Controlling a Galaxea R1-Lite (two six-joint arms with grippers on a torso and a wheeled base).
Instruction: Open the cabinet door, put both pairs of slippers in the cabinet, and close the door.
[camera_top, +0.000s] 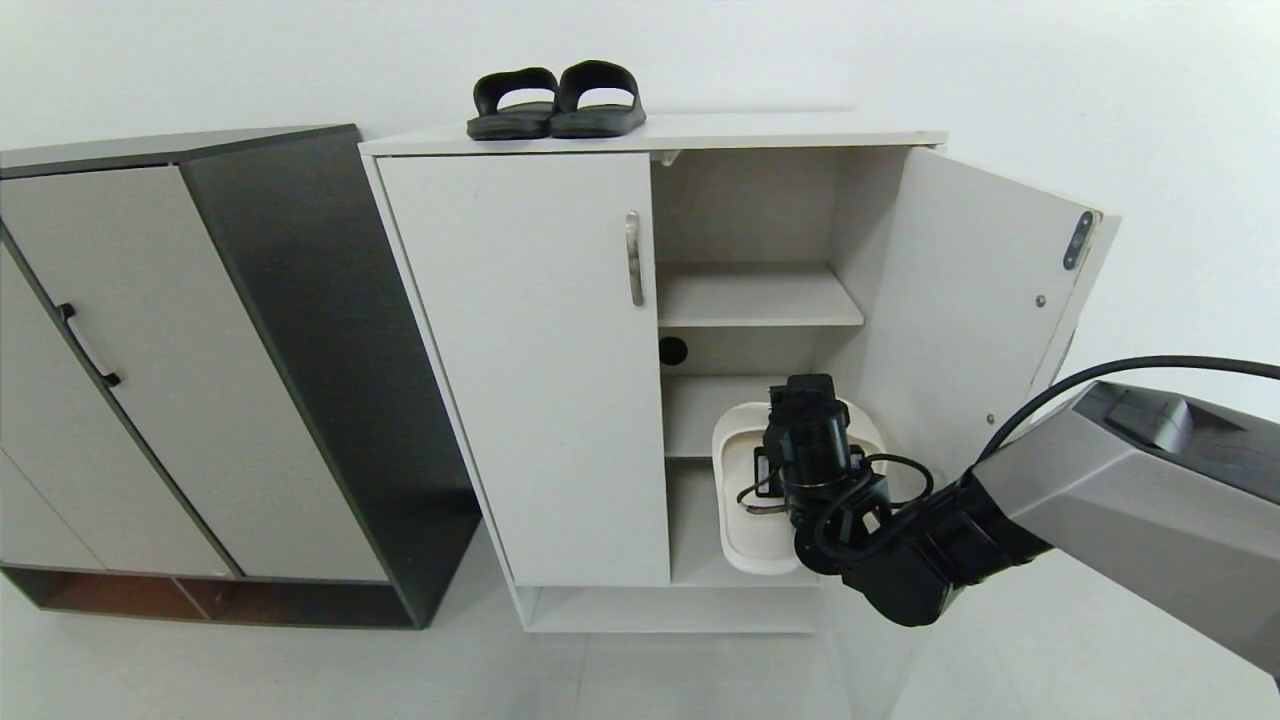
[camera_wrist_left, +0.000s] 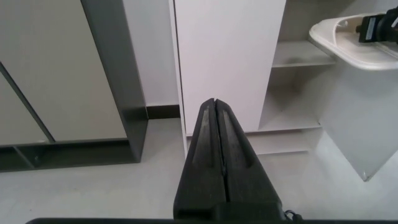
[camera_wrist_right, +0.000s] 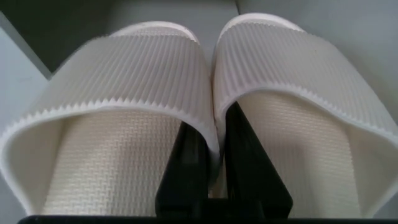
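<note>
The white cabinet (camera_top: 530, 370) stands with its right door (camera_top: 960, 300) swung open. White slippers (camera_top: 745, 500) hang low at the opening, their inner straps pinched together by the right end effector (camera_wrist_right: 214, 149). Black slippers (camera_top: 556, 100) sit on top, to the left. The left end effector (camera_wrist_left: 214, 109) is closed and empty.

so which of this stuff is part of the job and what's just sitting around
Job: white slippers, in the right gripper; black slippers, on top of the white cabinet; its open door.
Just there: grey cabinet.
</note>
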